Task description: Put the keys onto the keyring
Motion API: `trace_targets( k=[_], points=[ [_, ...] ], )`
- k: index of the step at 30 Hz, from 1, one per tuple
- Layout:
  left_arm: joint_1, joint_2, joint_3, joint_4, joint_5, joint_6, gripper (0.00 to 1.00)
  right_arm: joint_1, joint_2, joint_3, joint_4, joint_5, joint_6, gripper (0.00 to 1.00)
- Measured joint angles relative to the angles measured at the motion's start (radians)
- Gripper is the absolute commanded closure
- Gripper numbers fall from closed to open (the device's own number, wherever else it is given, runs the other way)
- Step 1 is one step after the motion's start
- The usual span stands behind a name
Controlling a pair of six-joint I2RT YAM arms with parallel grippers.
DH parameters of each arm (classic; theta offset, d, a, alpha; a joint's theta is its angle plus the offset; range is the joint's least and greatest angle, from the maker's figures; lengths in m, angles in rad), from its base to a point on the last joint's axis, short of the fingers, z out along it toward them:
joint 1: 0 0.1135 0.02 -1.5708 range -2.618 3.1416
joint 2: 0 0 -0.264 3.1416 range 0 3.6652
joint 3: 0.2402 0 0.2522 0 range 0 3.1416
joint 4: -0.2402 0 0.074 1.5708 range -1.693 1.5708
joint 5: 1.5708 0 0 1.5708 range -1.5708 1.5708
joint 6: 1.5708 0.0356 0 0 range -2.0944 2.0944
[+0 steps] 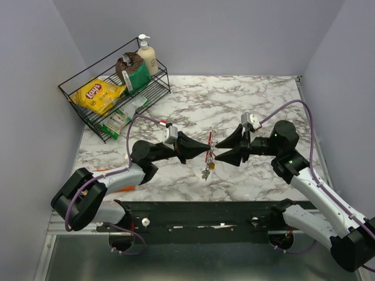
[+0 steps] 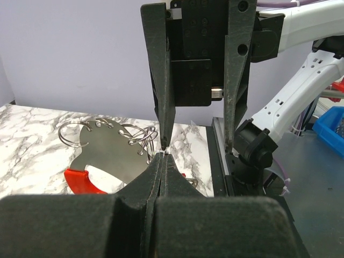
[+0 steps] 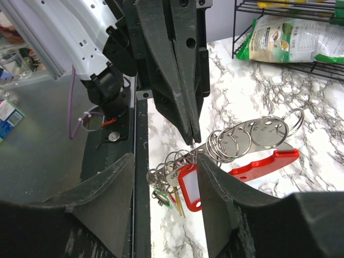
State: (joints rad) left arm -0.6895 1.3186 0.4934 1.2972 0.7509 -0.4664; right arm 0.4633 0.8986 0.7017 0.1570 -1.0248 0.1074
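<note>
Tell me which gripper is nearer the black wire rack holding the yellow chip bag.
Left. The left gripper is right of the rack; the right gripper meets it tip to tip, farther right.

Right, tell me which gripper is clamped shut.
The left gripper: its fingers are pressed together on the keyring. The right gripper stands open around the keys.
</note>
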Motion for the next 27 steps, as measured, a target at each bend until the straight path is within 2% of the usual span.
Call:
trace_targets(
  k=[14, 16, 23, 26, 27],
  points=[
    [-0.011, 0.0, 0.004, 0.0, 0.006, -0.011, 1.0, 0.0, 0.024, 0.0, 0.009, 0.016, 0.008, 0.5],
    [-0.013, 0.0, 0.005, 0.0, 0.007, -0.011, 1.0, 0.0, 0.027, 0.0, 0.014, 0.016, 0.013, 0.6],
    [-0.025, 0.0, 0.011, 0.002, 0.008, -0.013, 1.0, 0.0, 0.045, 0.0, 0.036, 0.016, 0.029, 0.67],
    [-0.026, 0.0, 0.016, 0.002, 0.009, -0.014, 1.0, 0.0, 0.046, 0.0, 0.038, 0.015, 0.034, 0.76],
    [-0.026, 0.0, 0.018, 0.003, 0.009, -0.014, 1.0, 0.0, 0.046, 0.0, 0.04, 0.014, 0.034, 0.84]
  ],
)
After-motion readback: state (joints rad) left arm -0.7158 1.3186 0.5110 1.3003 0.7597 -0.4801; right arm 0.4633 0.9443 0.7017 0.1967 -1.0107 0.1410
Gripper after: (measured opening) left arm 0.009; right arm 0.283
